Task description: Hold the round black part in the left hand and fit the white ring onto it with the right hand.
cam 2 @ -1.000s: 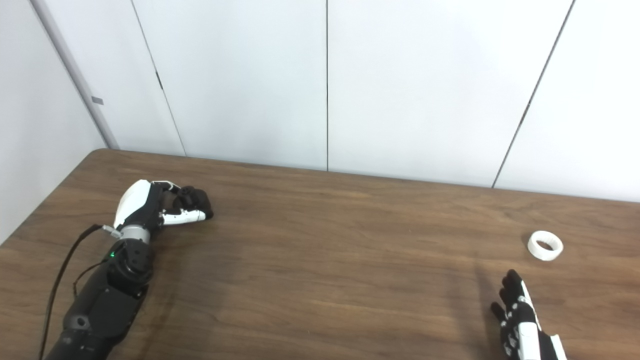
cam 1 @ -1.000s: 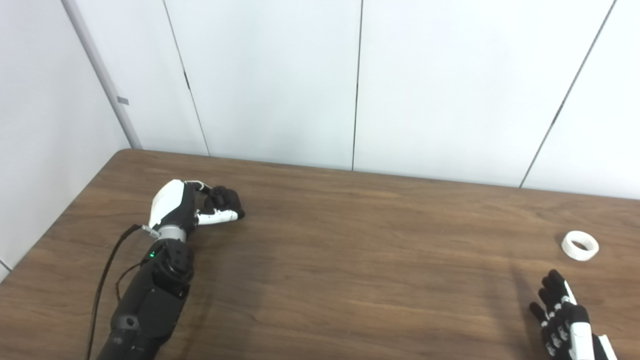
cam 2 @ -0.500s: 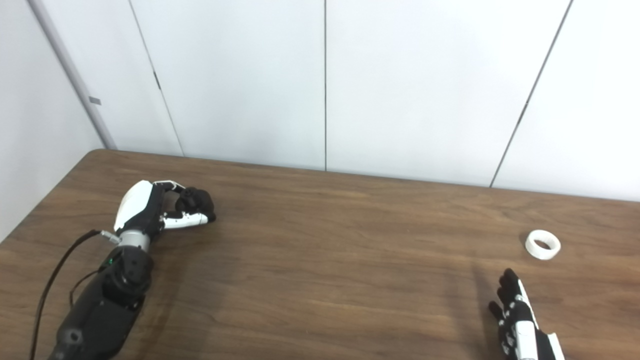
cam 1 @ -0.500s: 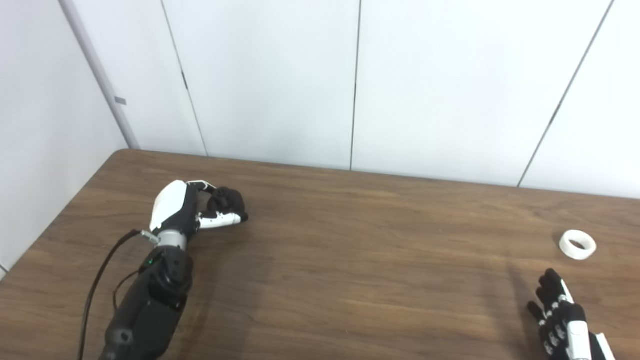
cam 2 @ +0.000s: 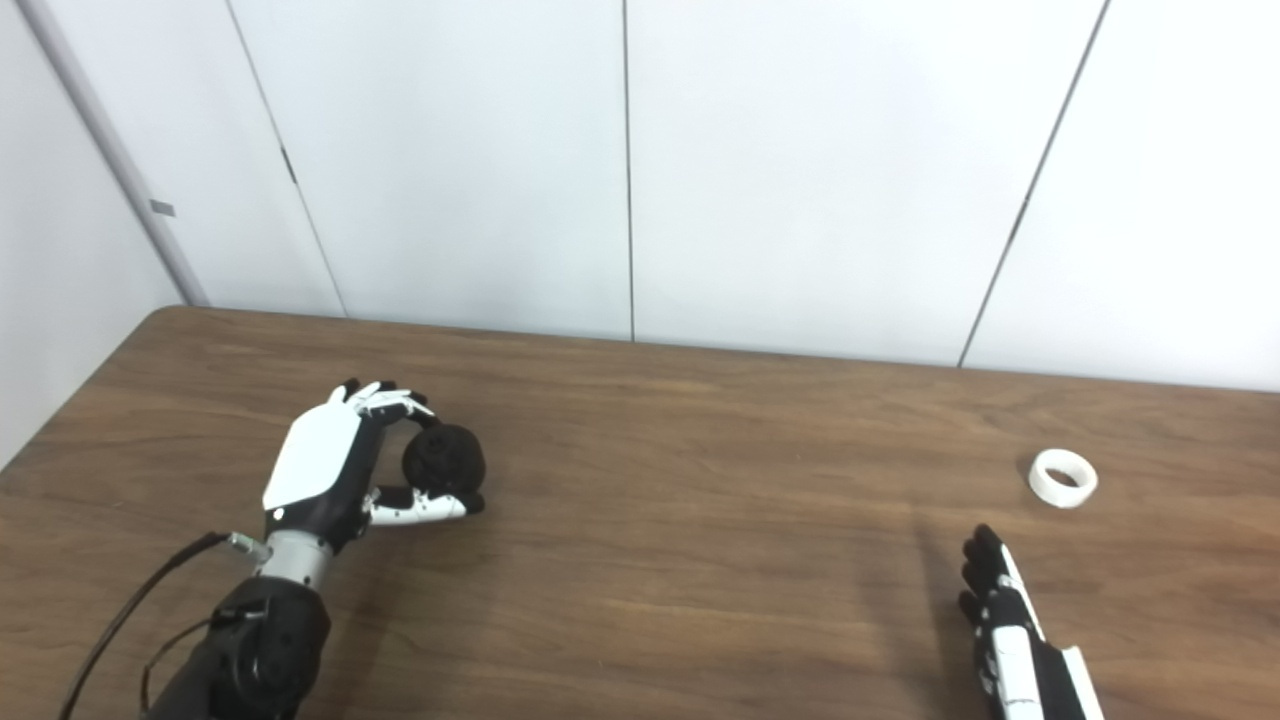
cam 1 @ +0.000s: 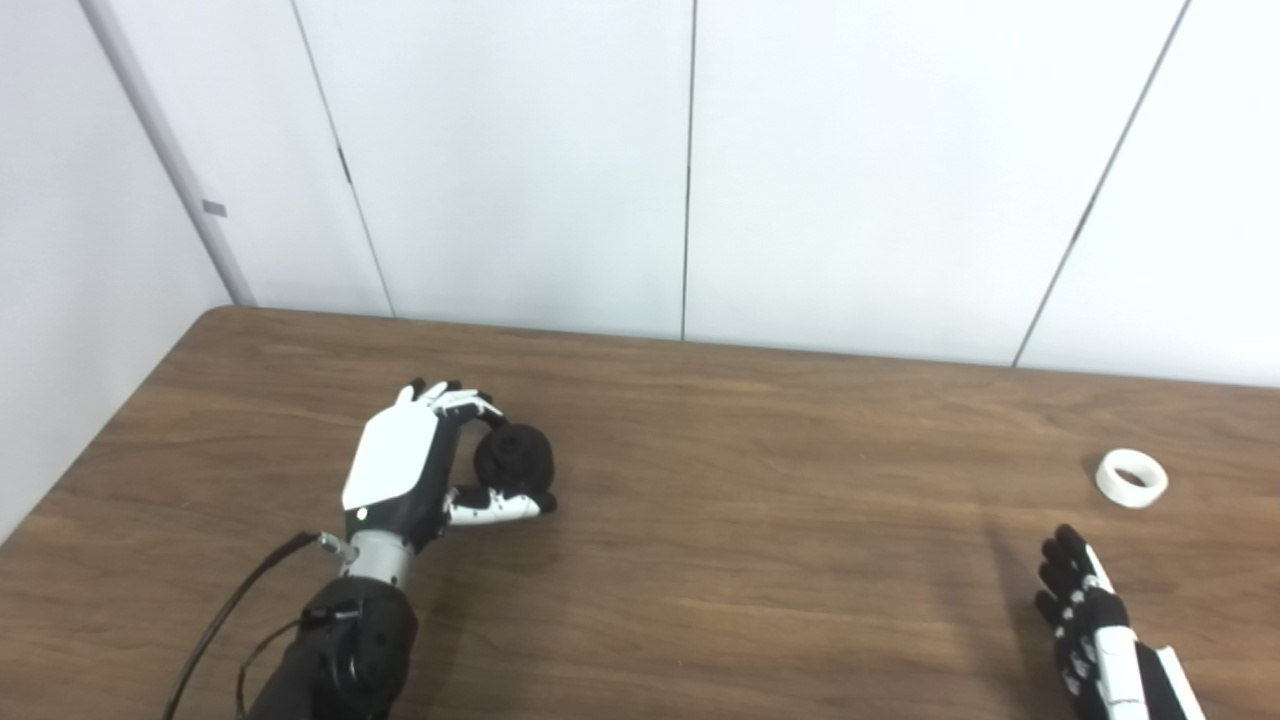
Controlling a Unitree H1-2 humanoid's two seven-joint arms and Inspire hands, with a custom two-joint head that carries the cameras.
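Fingers [cam 1: 462, 400] and thumb of the left hand [cam 1: 410, 470] curl around the round black part [cam 1: 514, 456], gripping it over the left-centre of the wooden table [cam 1: 740, 560], back from the near edge and well short of the far edge along the white panelled wall [cam 1: 690, 160]. Whether the part is lifted clear of the wood cannot be told. At the far right, the white ring [cam 1: 1131, 478] lies flat on the table, apart from everything, with bare wood all around it. The right hand [cam 1: 1085, 625] sits low at the bottom right, near the ring but not touching it, fingers extended and slightly spread, holding nothing. A broad stretch of bare tabletop separates the two hands.
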